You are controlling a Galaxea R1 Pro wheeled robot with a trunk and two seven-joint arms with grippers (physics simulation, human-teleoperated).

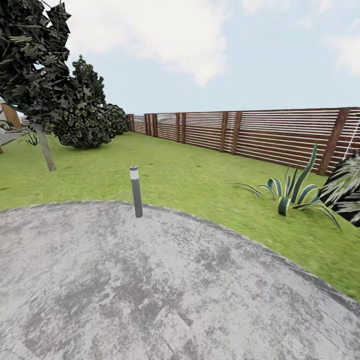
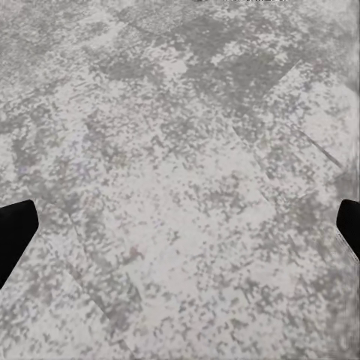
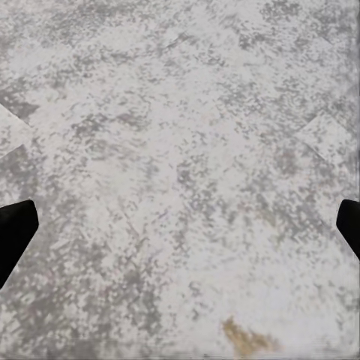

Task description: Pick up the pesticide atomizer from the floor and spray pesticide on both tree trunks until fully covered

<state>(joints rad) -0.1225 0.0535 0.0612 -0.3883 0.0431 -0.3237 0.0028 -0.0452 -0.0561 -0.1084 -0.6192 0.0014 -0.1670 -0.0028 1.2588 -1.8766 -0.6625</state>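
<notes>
Paving: grey mottled stone, kerbed, under both wrist cameras. Left gripper: fingers spread wide, holding nothing, over paving. Right gripper: likewise wide and bare. Lamp: upright at the kerb. Tree: leaning trunk on lawn, far left. Fence: behind. Atomizer's place: cannot tell.

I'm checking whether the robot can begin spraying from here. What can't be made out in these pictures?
- Head view: the tree's pale leaning trunk has its top hidden by dark jagged foliage, itself cut by the picture's edge.
- Head view: the white-striped dark plant is cut off by the right edge.
- Wrist views: the left gripper and right gripper show just dark fingertips at the edges over grey speckled paving.
</notes>
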